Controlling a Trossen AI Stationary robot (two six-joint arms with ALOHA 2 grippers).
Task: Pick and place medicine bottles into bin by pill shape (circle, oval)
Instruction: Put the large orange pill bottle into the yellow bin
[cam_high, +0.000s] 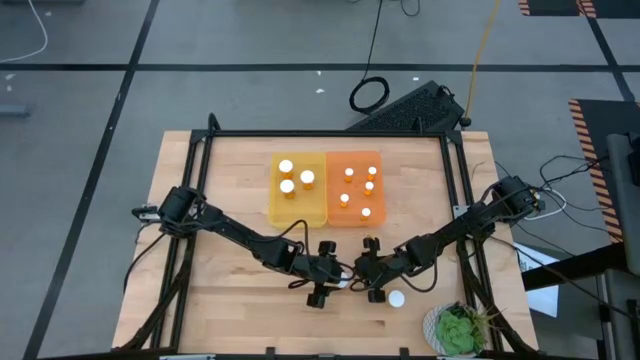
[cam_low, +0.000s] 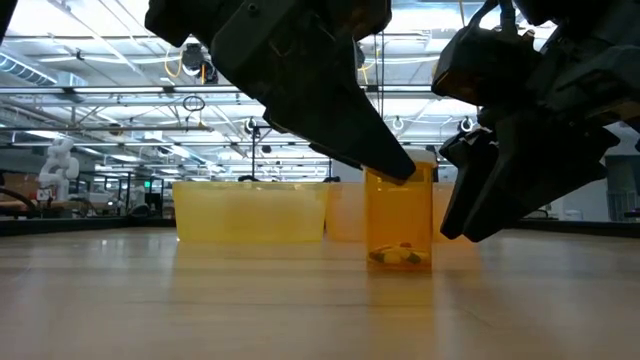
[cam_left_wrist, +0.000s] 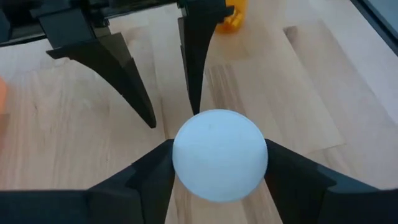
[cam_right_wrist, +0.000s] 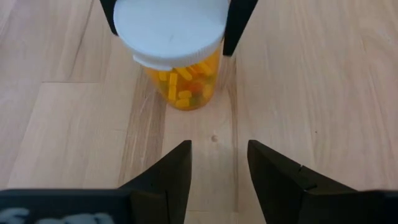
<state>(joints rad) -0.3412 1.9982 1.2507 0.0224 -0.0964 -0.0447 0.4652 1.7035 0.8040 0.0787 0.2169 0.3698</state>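
Observation:
One medicine bottle, amber with yellow pills and a white cap, stands upright on the wooden table near its front middle. My left gripper is shut on it. Facing it from the right, my right gripper is open, a short way off the bottle and touching nothing. Another white-capped bottle stands on the table near the right gripper. At the back, the yellow bin holds three bottles and the orange bin holds several. My left gripper pinches the bottle's white cap between its two fingers, one on each side of the cap. The fingers slant down onto the bottle's top from above and from the table's left. The bottle stands upright with its base on the table.
The two bins stand side by side at the table's far middle. A green plant in a pot sits at the near right corner. A black frame runs round the table's edges. Bare wood lies to the near left.

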